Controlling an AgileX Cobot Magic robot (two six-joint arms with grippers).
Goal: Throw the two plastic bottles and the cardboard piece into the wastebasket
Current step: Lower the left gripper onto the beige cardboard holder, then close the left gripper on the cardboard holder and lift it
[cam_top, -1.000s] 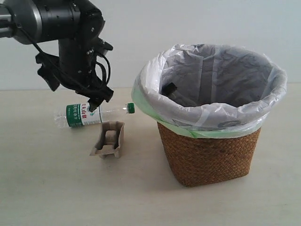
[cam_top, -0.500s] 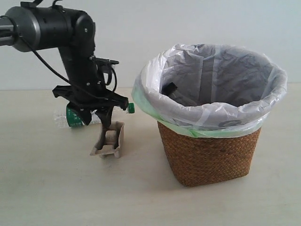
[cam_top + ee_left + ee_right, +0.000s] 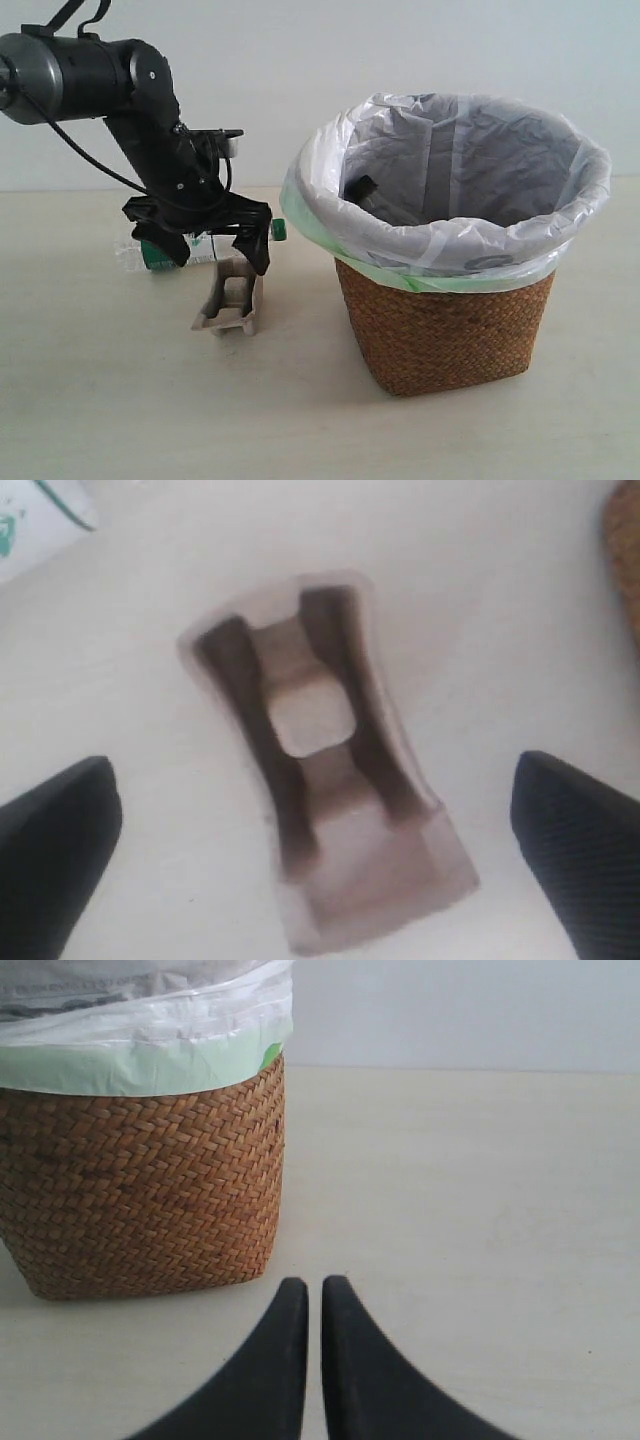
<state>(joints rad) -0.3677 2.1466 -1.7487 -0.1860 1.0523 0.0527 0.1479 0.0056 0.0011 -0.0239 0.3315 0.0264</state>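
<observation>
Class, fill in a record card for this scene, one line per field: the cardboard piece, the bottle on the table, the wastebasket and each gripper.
Cardboard piece: lying on the table, recessed side up
Green-cap bottle: on its side on the table, behind the cardboard piece
Wastebasket: upright, bag-lined; a small black item shows inside, identity unclear
Left gripper: open, fingers either side of the cardboard piece, apart from it
Right gripper: shut, empty, near the wastebasket
</observation>
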